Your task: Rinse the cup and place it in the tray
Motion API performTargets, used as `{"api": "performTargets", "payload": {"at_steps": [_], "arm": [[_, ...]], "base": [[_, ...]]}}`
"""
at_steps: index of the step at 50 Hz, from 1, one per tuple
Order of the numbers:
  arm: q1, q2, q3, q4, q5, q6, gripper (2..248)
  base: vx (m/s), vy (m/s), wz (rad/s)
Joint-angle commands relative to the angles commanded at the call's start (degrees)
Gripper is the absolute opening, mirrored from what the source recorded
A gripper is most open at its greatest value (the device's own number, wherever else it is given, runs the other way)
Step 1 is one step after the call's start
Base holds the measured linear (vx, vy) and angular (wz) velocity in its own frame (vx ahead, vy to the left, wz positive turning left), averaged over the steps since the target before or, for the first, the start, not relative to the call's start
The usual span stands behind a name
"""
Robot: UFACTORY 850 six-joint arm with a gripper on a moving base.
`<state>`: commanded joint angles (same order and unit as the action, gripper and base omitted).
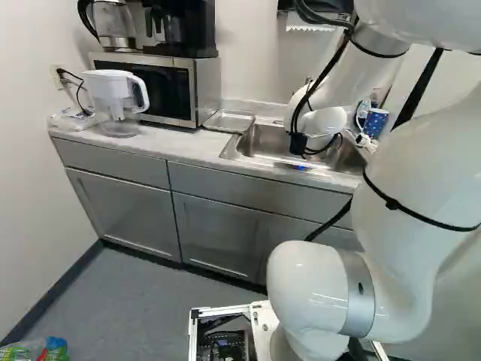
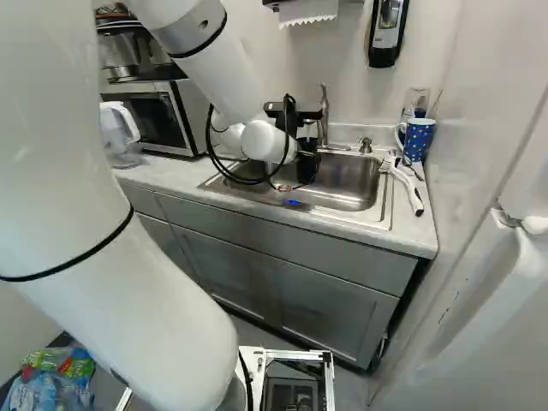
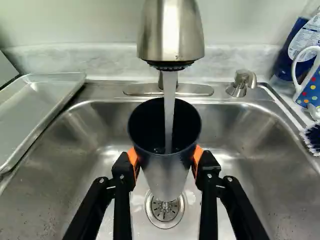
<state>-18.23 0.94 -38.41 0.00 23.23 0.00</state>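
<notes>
looking onto a pale, grey-veined counter above grey cabinets, with a steel sink let into it and a white wall behind. at the left of the left base view, showing a pitcher in front of a microwave, then, between microwave and sink, a metal tray lying flat. past the sink's opposite side, in the right base view, showing a blue dotted mug and a white-handled brush near it.

holding the cup over the basin with the gripper, pinched from two sides between the orange pads, just under the rim. pointing the mouth up toward the faucet and the base down toward the drain, with the long axis roughly upright. catching a stream of water inside the dark mouth.

leaving only a small gap between faucet head and cup rim. standing apart from the basin walls on both sides, with room sideways there. to the tray side, meeting the sink's edge first, then the tray's raised lip. to the other, meeting the soap pump on the back ledge, then mug and brush. cannot tell how high above the drain.
</notes>
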Motion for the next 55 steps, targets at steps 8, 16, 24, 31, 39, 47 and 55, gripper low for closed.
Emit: {"api": "performTargets", "payload": {"at_steps": [8, 16, 24, 31, 39, 47, 55], "arm": [[0.00, 0.00, 0.00, 0.00, 0.00, 0.00, 122], [0.00, 0.00, 0.00, 0.00, 0.00, 0.00, 122], [0.00, 0.00, 0.00, 0.00, 0.00, 0.00, 122], [0.00, 0.00, 0.00, 0.00, 0.00, 0.00, 122], [0.00, 0.00, 0.00, 0.00, 0.00, 0.00, 122], [0.00, 0.00, 0.00, 0.00, 0.00, 0.00, 122], [0.00, 0.00, 0.00, 0.00, 0.00, 0.00, 122]], "base": [[0.000, 0.000, 0.000], [0.000, 0.000, 0.000], [0.000, 0.000, 0.000], [0.000, 0.000, 0.000], [0.000, 0.000, 0.000], [0.000, 0.000, 0.000], [0.000, 0.000, 0.000]]}}
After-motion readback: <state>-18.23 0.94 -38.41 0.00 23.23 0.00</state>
